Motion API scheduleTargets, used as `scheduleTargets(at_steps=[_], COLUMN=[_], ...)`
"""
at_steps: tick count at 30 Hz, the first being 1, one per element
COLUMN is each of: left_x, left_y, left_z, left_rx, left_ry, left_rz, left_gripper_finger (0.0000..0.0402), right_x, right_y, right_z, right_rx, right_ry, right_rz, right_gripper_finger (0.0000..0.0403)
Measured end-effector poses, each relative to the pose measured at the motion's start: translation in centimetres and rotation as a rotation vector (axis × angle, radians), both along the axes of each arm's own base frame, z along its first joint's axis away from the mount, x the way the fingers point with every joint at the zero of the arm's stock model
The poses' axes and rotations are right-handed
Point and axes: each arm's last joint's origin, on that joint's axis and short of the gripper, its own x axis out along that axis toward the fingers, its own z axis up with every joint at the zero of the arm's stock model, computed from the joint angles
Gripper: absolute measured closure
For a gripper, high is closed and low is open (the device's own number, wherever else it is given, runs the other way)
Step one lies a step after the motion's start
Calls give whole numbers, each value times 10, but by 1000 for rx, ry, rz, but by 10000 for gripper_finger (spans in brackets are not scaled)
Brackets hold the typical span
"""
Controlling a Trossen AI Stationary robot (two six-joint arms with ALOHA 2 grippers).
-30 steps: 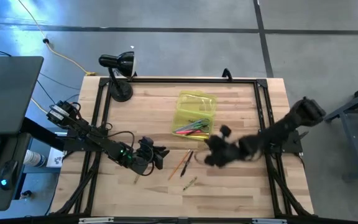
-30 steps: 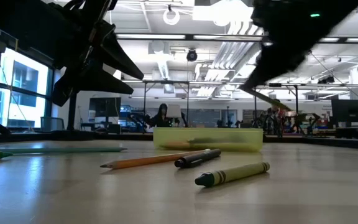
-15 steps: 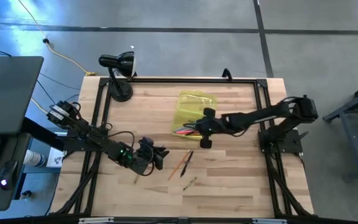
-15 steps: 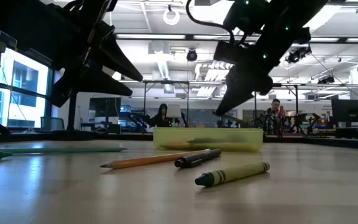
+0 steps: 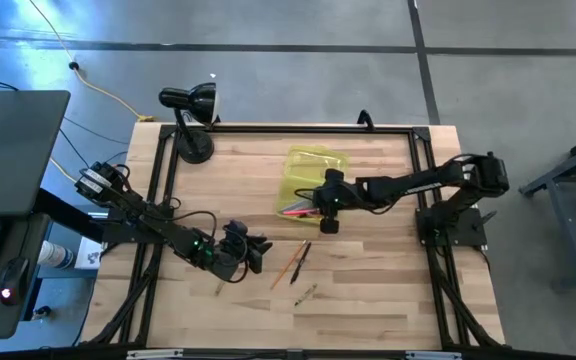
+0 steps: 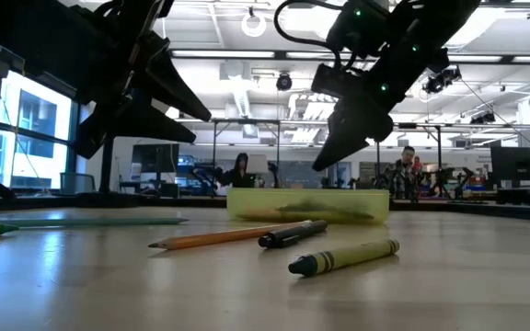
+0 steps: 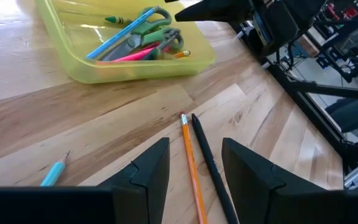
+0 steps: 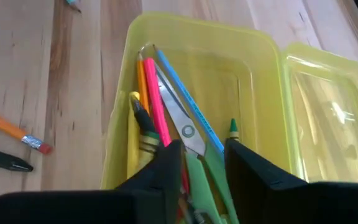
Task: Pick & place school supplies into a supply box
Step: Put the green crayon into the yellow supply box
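The yellow-green supply box (image 5: 313, 182) stands open at the table's middle, lid (image 8: 328, 124) laid back. Inside lie green-handled scissors (image 8: 185, 134), a pink pencil (image 8: 158, 112), a blue pencil (image 8: 188, 102) and a yellow crayon (image 8: 135, 134). My right gripper (image 5: 325, 203) hangs open above the box's near end (image 8: 202, 155), touching nothing. An orange pencil (image 5: 286, 266), a black pen (image 5: 301, 254) and a green crayon (image 5: 305, 294) lie flat on the table in front of the box. My left gripper (image 5: 258, 247) waits open, left of the pencil (image 7: 194, 168).
A black desk lamp (image 5: 190, 118) stands at the far left corner. A light-blue pencil (image 7: 55, 173) lies near my left gripper. A black frame (image 5: 423, 165) runs along the table's edges. People show in the room behind (image 6: 239, 170).
My right gripper has swung from above the loose pens toward the table's far edge and left, and now hangs over the near end of the supply box. The loose pencil, pen and crayon have stayed where they were.
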Motion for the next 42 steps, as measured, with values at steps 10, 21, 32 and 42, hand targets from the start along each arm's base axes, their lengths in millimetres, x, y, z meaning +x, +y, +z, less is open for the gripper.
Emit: scheduleTargets(at_steps=[10, 21, 32, 42], left_x=[0, 0, 0, 0], left_y=[-1, 0, 0, 0], left_z=[0, 0, 0, 0], left_rx=[-11, -10, -10, -12], left_ry=[5, 5, 4, 4], left_rz=[-16, -14, -13, -14], left_gripper_finger=[222, 222, 222, 222], right_x=[5, -10, -17, 2], right_y=[30, 120, 189, 200], right_z=[8, 7, -17, -55], right_rx=[-86, 76, 130, 221], right_ry=[-62, -70, -146, -204], right_rz=[203, 436, 585, 634], right_gripper_finger=[280, 289, 288, 288])
